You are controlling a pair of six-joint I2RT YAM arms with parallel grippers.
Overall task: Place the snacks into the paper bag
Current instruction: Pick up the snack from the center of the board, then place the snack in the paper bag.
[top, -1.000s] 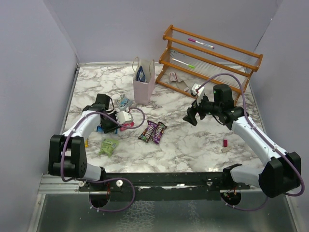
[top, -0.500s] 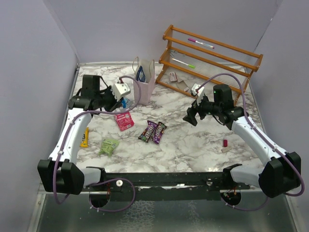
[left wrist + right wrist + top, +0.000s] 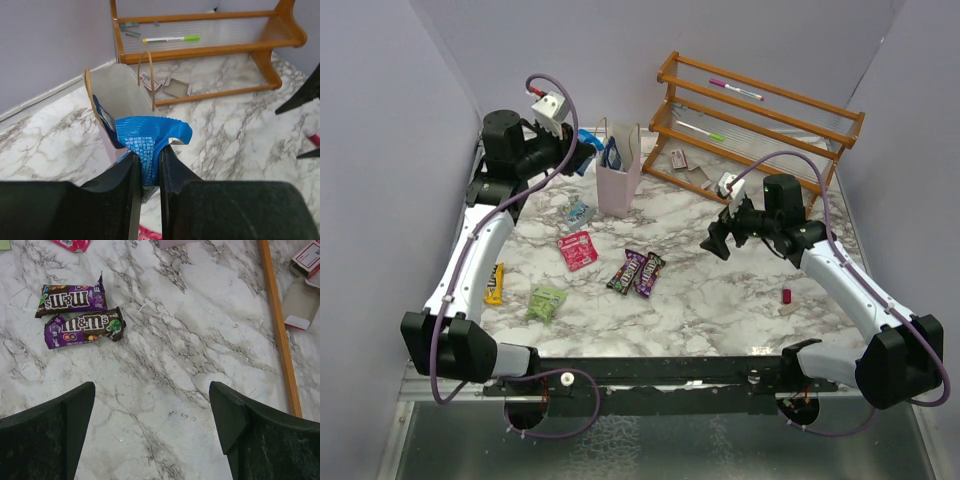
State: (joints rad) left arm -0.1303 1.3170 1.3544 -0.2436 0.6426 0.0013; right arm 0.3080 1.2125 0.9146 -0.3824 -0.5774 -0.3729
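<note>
**A:** Top external: the left tool (image 3: 581, 152) is raised over the far-left corner of the surface, jaws narrow and pinched on a blue packet (image 3: 150, 141).

**B:** Where's the paper bag (image 3: 618, 185)?

**A:** It's upright near the far edge, left of the middle and just rack-side of that tool. The mouth is open upward. Through the left wrist camera the mouth sits just ahead of the fingertips and a little to the left, and the packet's crumpled top nearly overlaps the near rim.

**B:** Packet's axis?

**A:** It hangs roughly vertical between the fingers, with the upper end flopped forward toward the bag. I'd say a short push forward over the rim and then a release would do it. A dark blue cookie bag (image 3: 611, 152) already stands inside, so the free room looks tight.

**B:** Right tool (image 3: 718, 240)?

**A:** Wide open and holding nothing, hovering over the middle-right of the surface. Two brown candy bars (image 3: 80, 312) lie side by side toward the middle, so that arm is nearer to them.

**B:** What's left out?

**A:** A blue-white wrapper (image 3: 580, 211) just left of the bag and a red packet (image 3: 577, 249) nearer in. A green one (image 3: 546, 300) and a yellow one (image 3: 496, 283) lie by the left edge. All are flat and well apart.
</note>
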